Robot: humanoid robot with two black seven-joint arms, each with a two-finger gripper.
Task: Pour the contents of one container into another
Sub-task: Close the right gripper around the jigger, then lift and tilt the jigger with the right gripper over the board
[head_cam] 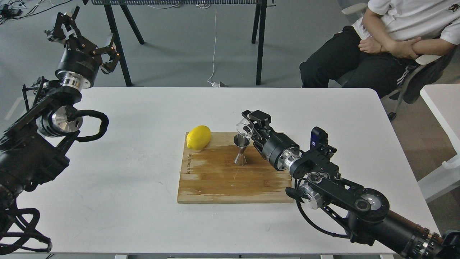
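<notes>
A small clear glass cup (243, 130) is tipped on its side, its rim facing left, just above the mouth of the steel jigger (241, 149). My right gripper (251, 126) is shut on the cup, coming in from the right. The jigger stands upright on the wooden cutting board (215, 183). My left gripper (84, 34) is raised far off at the back left, beyond the table edge, fingers spread open with nothing in them.
A yellow lemon (198, 137) lies on the board's back left corner. The board sits mid-table on the white table (125, 162). A seated person (381, 39) is beyond the far right corner, and black table legs (260, 39) stand behind.
</notes>
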